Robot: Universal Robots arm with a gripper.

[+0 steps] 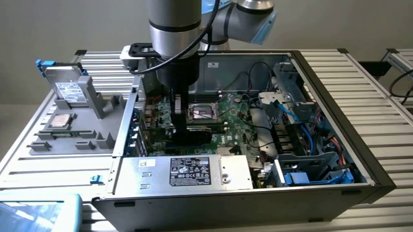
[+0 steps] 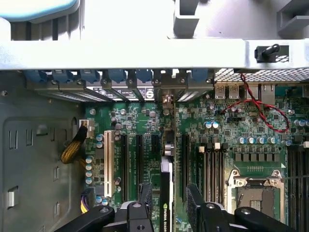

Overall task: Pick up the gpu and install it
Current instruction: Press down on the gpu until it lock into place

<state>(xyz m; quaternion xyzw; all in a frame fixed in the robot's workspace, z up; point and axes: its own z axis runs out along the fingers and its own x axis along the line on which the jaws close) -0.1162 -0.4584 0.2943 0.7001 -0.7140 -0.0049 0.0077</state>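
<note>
- The gpu (image 2: 166,193) is standing on edge over the motherboard's (image 2: 227,125) expansion slots, seen edge-on in the wrist view as a thin dark card with a logo near its lower end and a metal bracket end reaching toward the rear slot covers (image 2: 120,92).
- The gripper (image 2: 169,200) is straddling that card, one black finger (image 2: 145,198) on each flat side; the jaws are sitting fairly wide and are not pressing on the card, so it is not yet held.
- In the exterior view the gripper (image 1: 185,133) is hanging straight down into the open computer case (image 1: 335,145), over the green board just at nine o'clock from the processor socket (image 1: 201,113).
- A white slot (image 2: 107,162) and several black slots are lying alongside the card, with a yellow cable bundle (image 2: 72,147) beyond them.
- A red wire (image 2: 263,113) is looping across the board near the rear ports.
- At six o'clock in the case the power supply (image 1: 187,171) is showing its dark label upward.
- At three o'clock, blue cables (image 1: 290,113) are running down into the drive bay (image 1: 316,169).
- At nine o'clock from the case, a grey holder (image 1: 77,130) is sitting on the slatted table (image 1: 374,96), carrying a drive (image 1: 67,89) standing upright and a processor chip (image 1: 60,121) lying flat.
</note>
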